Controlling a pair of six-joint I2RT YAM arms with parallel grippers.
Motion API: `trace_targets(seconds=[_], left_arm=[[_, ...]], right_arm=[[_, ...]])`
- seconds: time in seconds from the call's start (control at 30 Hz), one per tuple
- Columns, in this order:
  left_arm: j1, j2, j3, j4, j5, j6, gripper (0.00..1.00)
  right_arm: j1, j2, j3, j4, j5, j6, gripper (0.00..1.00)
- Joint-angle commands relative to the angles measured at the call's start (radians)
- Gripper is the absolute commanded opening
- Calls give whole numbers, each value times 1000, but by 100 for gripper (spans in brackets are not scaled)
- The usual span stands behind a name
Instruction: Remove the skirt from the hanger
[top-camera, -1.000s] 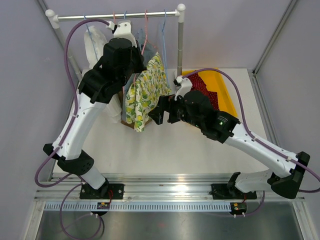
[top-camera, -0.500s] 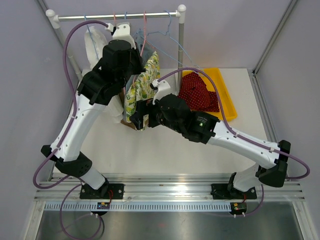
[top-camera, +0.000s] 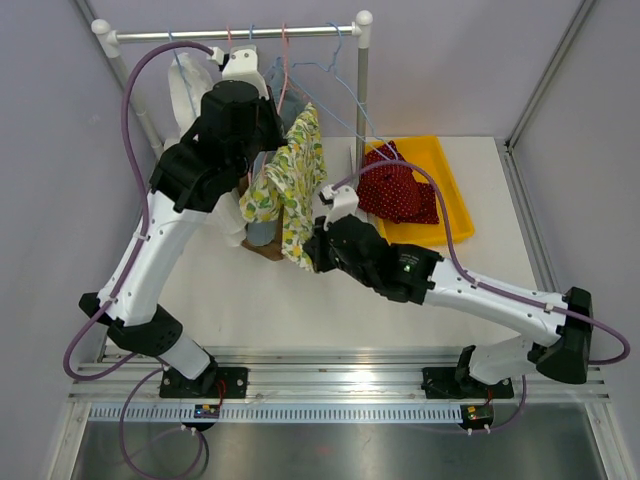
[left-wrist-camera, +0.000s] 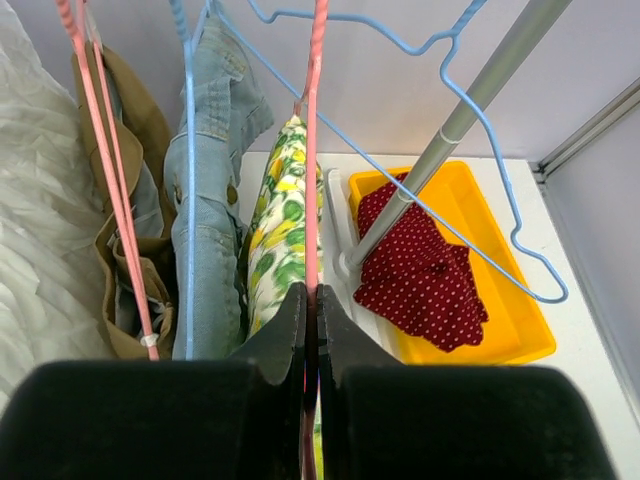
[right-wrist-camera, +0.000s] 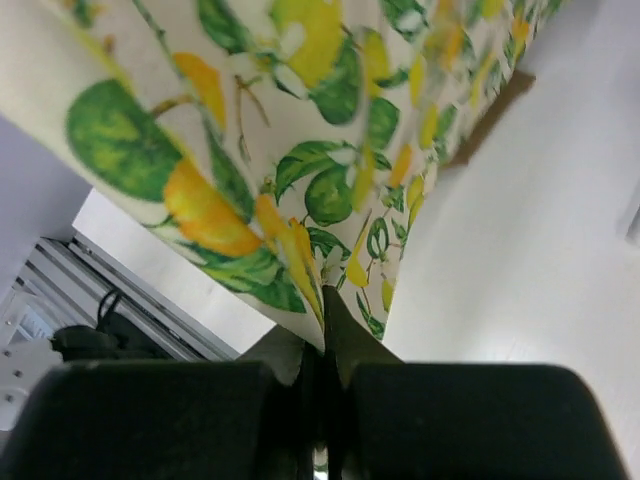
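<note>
Top external: left pincer (left-wrist-camera: 311, 300) clenched on pink hanger (left-wrist-camera: 316, 150) under the rail (top-camera: 200, 34). Lemon-print skirt (top-camera: 290, 190) hangs from it, just right of denim garment (left-wrist-camera: 205, 200). Right pincer (right-wrist-camera: 322, 310) grips the skirt's lower hem. Far right, red dotted cloth (top-camera: 400, 190) in yellow tray (top-camera: 452, 200) on surface.

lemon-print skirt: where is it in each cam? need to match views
Top external: the lemon-print skirt hangs left of centre, between the two arms.
Left wrist: skirt at centre, just left of the pink hanger that the left gripper is shut on.
Right wrist: skirt fills the upper left, hem pinched in the right gripper.
Shared landmark: the white table.
</note>
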Motion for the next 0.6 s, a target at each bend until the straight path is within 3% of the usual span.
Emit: trace_targets(seconds=[0.0,0.2,0.3,0.47,0.57], left_arm=[[0,-28,114,21,-35,48,0],[46,36,249,-19,-27,81,0],[53,36,241,-13,-18,81,0],[52,-1,157,-6,-3,58,0],[41,-62,40,22,14,55,0]], right_arm=[[7,-138,-260,-1,38,99,0],[53,-334,-660,44,4,363,0],[86,-384,-718,41,16,440,0],[89,-372,-614,-28,93,367,0],[89,-313,-433,-150,222,255,0]])
